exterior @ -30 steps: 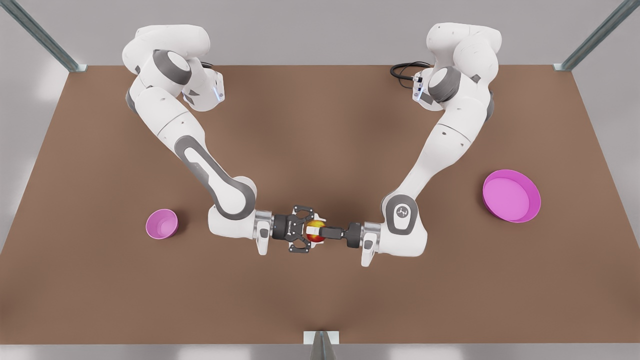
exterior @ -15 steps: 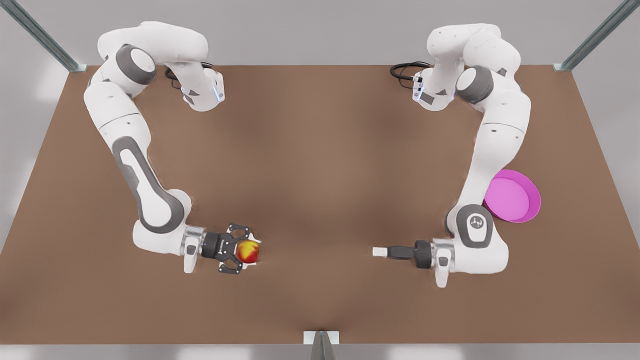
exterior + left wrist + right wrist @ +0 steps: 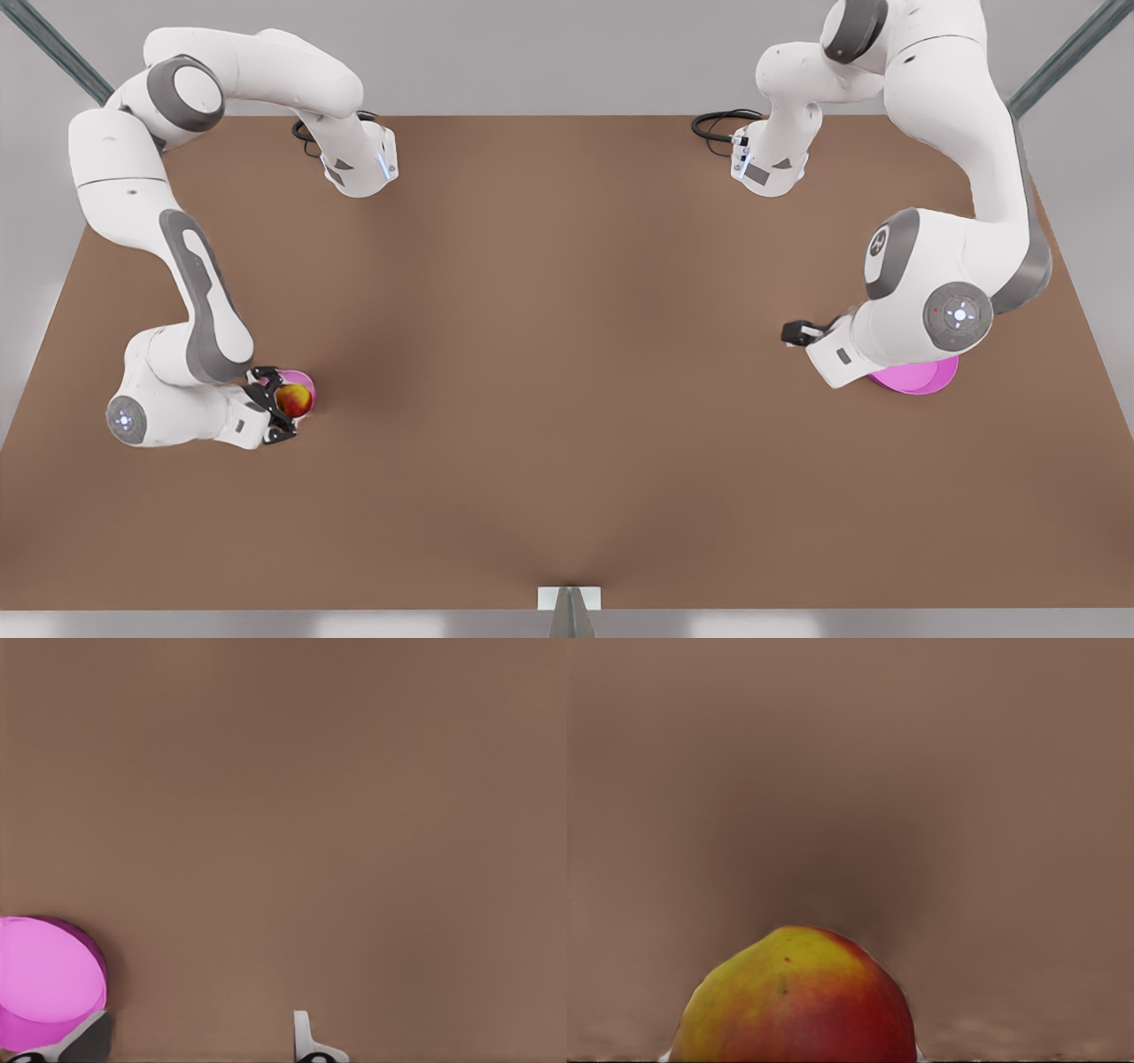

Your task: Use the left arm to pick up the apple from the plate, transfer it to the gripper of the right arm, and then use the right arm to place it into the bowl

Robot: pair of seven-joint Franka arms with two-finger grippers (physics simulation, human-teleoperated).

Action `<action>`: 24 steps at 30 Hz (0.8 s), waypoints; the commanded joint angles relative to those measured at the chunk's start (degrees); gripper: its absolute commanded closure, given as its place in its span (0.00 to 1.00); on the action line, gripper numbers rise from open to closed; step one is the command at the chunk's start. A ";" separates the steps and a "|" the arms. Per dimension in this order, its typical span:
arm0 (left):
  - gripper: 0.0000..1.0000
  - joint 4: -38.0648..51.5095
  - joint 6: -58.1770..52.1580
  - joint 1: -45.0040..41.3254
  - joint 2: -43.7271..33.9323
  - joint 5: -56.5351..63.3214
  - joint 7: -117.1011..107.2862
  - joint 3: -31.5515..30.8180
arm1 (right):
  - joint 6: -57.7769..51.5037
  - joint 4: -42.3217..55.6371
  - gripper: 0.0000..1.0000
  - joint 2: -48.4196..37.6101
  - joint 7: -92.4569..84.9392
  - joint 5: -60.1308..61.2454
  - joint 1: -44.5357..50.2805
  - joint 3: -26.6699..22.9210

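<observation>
Two white arms stand on the brown table (image 3: 567, 354), one at each side of the front view. The right gripper (image 3: 282, 403) is at the front view's left, clenched around the apple (image 3: 292, 400), which it holds just over the small pink bowl (image 3: 301, 383); whether the apple touches the bowl cannot be told. In the right wrist view the apple (image 3: 796, 1001) sits close before the camera, red on one side and yellow-green on the other, with bare table behind it. The left gripper (image 3: 797, 333) is at the front view's right, beside the pink plate (image 3: 921, 377), which the left arm (image 3: 948, 301) partly covers. In the left wrist view its two fingertips (image 3: 306, 1036) stand apart with nothing between them, so its jaws are released, and the plate (image 3: 44, 979) lies next to one of them.
</observation>
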 commanded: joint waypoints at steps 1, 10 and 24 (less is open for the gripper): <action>0.00 1.39 -2.89 -0.14 1.14 2.53 -5.45 -0.33 | 1.90 -1.10 0.46 -0.24 3.25 -6.89 -0.94 0.03; 0.00 3.14 -2.80 -3.39 1.58 8.95 -6.95 -1.30 | 11.92 -10.07 0.45 -0.77 3.16 -9.44 -5.34 0.03; 0.00 3.14 -2.80 -3.39 1.58 8.95 -7.13 -1.30 | 2.88 -11.31 0.00 -10.96 3.42 -2.60 -6.48 0.91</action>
